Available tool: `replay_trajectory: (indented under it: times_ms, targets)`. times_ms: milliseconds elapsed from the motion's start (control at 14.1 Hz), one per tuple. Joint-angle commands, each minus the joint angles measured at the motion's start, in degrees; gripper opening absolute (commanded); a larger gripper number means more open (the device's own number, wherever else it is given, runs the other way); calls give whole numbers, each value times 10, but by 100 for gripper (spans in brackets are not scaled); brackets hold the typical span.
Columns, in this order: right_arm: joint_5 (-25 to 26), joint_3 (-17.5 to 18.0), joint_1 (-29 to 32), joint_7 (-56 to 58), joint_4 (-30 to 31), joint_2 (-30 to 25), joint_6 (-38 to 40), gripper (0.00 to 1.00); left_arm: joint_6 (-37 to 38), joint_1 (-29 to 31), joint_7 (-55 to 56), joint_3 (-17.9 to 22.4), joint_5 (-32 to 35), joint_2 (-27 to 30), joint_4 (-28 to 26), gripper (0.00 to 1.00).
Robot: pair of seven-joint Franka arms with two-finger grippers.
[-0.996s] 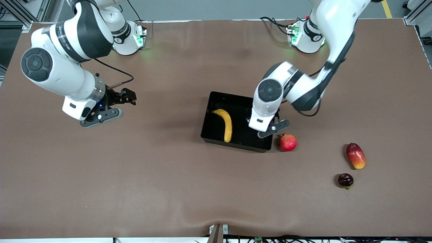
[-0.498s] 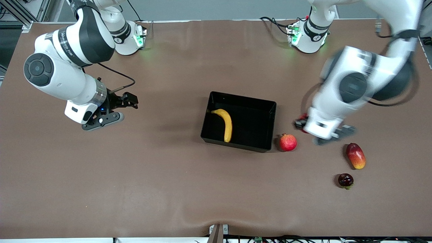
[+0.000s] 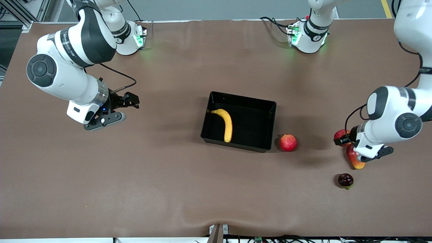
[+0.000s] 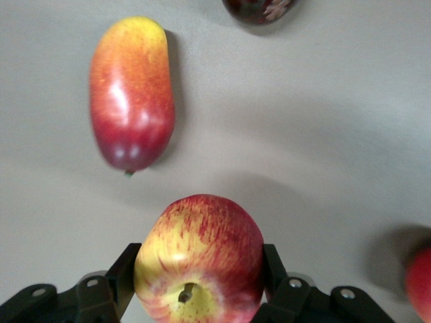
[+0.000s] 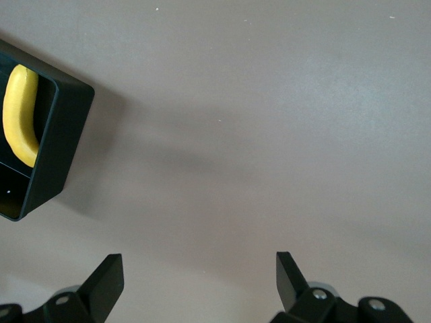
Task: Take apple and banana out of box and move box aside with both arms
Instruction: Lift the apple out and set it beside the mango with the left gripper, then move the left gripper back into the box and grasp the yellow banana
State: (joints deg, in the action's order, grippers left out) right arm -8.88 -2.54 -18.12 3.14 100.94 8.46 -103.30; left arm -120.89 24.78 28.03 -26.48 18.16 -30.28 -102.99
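My left end effector [image 4: 199, 282], clamped on the apple [image 4: 199, 259], hangs over the desk [image 3: 168, 189] toward the left arm's end; half a second ago it was closer to the box, and a second ago it was over the box itself. In the front view the apple [image 3: 341, 136] shows at the end effector's tip [image 3: 343, 139], just above the red-and-yellow mango [image 3: 354, 158], part of which my wrist now covers. In the left wrist view the fingers [image 4: 126, 276] press both sides of the apple, with the mango [image 4: 132, 93] lying on the desk below. The dark plum [image 3: 345, 180] lies nearer the front camera than the mango, and the red pomegranate [image 3: 288, 142] sits just beside the box [image 3: 256, 119], at its end toward the left arm; none of these three has moved. The banana [image 3: 226, 124] lies inside the box, along the wall toward the right arm's end, unchanged. My right end effector [image 3: 130, 102] waits with its fingers spread wide and empty over bare desk toward the right arm's end, having drifted only slightly; its wrist view shows the box corner [image 5: 57, 148] with the banana [image 5: 19, 114] in it.
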Motion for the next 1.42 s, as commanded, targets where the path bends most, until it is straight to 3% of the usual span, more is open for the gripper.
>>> replay_trajectory:
  times_ms: [0,142,213,285,356,427,569,854,1067,1351]
  targets:
    - [-11,1,-2,1,1,-1,-3,100,-33,4,3,-8,35,-32,-6,0]
    - [-11,1,-2,1,1,-1,-3,100,-61,6,4,-3,63,-64,-6,0]
    - [-11,1,-2,1,1,-1,-3,100,-69,11,4,-2,65,-72,-4,5]
    - [-11,1,-2,1,1,-1,-3,100,-69,15,4,-3,66,-73,-2,36]
    - [-11,1,-2,1,1,-1,-3,100,-68,15,4,-3,66,-68,-2,95]
    - [-11,1,-2,1,1,-1,-3,100,-65,14,3,-5,66,-61,-2,100]
    - [-11,1,-2,1,1,-1,-3,100,-51,13,4,-17,65,-23,-2,100]
    - [-11,1,-1,1,1,-1,-3,100,34,13,32,-119,56,42,3,100]
    - [-11,1,0,1,1,-1,-3,100,52,-5,92,-208,57,29,3,100]
    - [-11,1,1,1,1,-1,-3,100,44,-142,104,-213,66,-30,56,100]
